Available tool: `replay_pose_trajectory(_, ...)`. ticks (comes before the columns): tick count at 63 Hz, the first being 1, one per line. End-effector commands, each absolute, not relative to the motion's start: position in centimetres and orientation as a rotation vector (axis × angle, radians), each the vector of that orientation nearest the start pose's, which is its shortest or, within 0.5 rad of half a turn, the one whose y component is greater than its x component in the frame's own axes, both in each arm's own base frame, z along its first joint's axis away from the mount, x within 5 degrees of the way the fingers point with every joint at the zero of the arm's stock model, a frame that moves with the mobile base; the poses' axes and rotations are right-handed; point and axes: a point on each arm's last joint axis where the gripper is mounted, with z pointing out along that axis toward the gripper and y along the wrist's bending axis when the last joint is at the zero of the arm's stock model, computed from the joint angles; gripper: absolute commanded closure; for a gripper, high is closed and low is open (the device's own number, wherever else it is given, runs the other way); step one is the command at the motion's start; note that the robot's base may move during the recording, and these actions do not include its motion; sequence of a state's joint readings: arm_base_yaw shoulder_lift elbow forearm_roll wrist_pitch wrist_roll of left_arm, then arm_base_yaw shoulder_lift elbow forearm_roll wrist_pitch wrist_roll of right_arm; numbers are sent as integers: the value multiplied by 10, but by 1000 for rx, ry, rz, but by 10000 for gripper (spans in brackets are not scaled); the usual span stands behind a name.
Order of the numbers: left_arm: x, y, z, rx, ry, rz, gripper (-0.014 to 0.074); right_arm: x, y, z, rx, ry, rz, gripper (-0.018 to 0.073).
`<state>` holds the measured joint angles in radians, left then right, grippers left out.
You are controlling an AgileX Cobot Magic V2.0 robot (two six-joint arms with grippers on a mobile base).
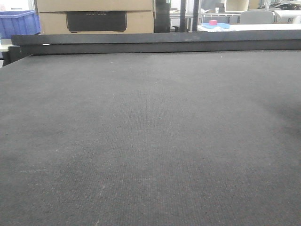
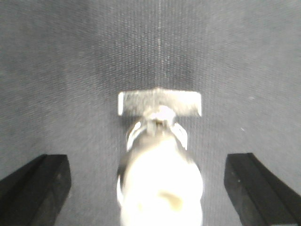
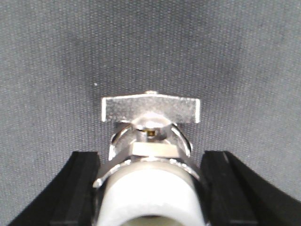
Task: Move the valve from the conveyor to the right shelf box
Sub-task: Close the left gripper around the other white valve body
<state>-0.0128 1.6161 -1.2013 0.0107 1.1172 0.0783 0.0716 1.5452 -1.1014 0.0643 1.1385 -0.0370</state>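
A: Starting with the exterior front view: looking from where?
B: Sitting low above the conveyor (image 1: 150, 141), facing forward along the belt toward the black rail (image 1: 155, 43) at its far edge, catching cardboard boxes (image 1: 49, 22) and a blue crate (image 1: 18, 23) beyond.
A: Moving to the 2 wrist views?
B: Looking down onto the belt from very near in both. From the left wrist, crowding a valve (image 2: 160, 179) enough to be blurring it. From the right wrist, hanging just as close over a valve (image 3: 150, 141), rendering it sharper.
A: Overlapping anywhere?
B: Sharing the woven belt across all 3; not telling whether the same 1 valve at both wrists.
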Motion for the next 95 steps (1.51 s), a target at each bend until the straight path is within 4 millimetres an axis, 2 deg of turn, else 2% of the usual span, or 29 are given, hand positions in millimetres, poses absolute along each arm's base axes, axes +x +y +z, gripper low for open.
replay_pose_trajectory(1,312,-3,247,144,3025,22,50,282,24,250,-126,3037,95,722)
replay_pose_trajectory(8,316,-3,241,145,3029,22,64,282,24,250,-126,3037,95,722)
replay_pose_trajectory(25,315,-3,241,161,3034,22,72,283,24,248,-126,3039,94,722)
replay_pose_trajectory(34,314,-3,241,160,3045,16,132,283,24,248,-125,3037,94,722)
replay_pose_trajectory(41,314,-4,241,155,3045,5,288,283,24,249,-125,3035,94,722)
replay_pose_trajectory(50,313,-6,241,141,3063,-30,599,282,24,253,-126,3022,95,722)
replay_pose_trajectory(52,312,-6,241,141,3066,-30,692,281,24,254,-126,3020,95,722)
replay_pose_trajectory(53,313,-6,242,141,3067,-30,706,280,24,256,-126,3014,95,722)
replay_pose_trajectory(61,313,-6,250,142,3065,-30,707,275,23,267,-127,2980,95,722)
replay_pose_trajectory(74,305,-6,290,134,2917,-31,707,258,22,294,-127,2879,96,722)
replay_pose_trajectory(85,284,-7,330,120,2719,-41,707,241,21,320,-125,2765,96,722)
replay_pose_trajectory(95,261,-10,350,91,2515,-79,707,234,21,346,-110,2535,99,722)
